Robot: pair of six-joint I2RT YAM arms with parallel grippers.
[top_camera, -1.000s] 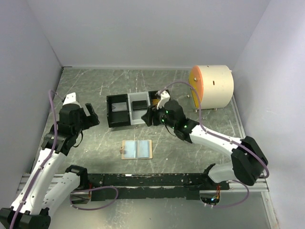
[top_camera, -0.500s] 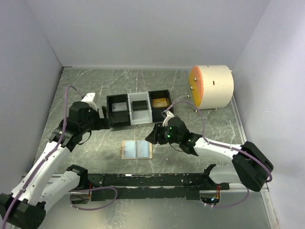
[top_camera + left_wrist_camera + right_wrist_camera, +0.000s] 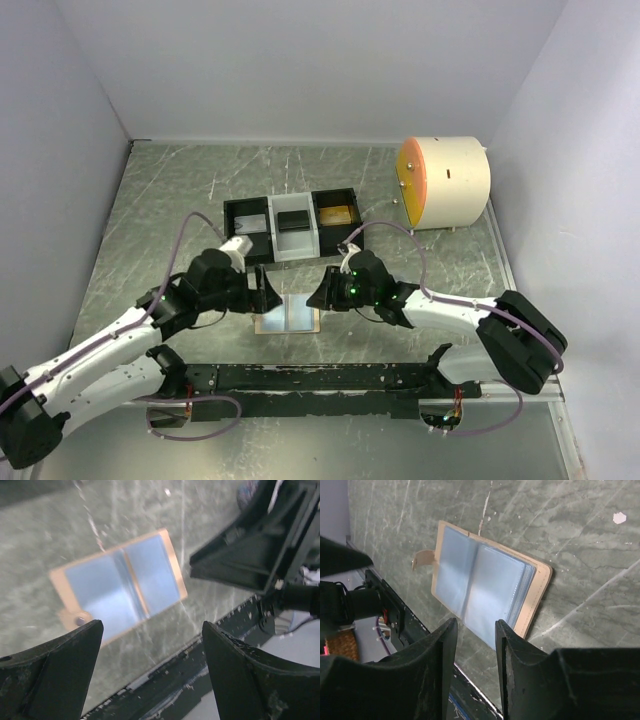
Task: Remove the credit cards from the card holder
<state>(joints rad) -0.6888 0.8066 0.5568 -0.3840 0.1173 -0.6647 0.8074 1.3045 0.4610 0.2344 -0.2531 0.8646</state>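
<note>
Both arms stretch low and inward over the open card holder (image 3: 288, 312), which lies flat, blue faces up, near-centre on the table (image 3: 170, 200). Left pincer (image 3: 268, 290) is spread wide; right pincer (image 3: 318, 292) is narrowly parted and empty.

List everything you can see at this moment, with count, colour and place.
card holder: one, tan outside, pale blue inside, lying open on the table between the grippers
black credit card: one, tray's middle compartment
gold credit card: one, tray's right compartment
tray: one, black and white, three compartments, beyond the card holder
drum: one, cream with an orange face, far right
table: one, grey-green marbled
left gripper: black, open, empty, over the card holder's left side
right gripper: black, narrowly open, empty, over its right side
</note>
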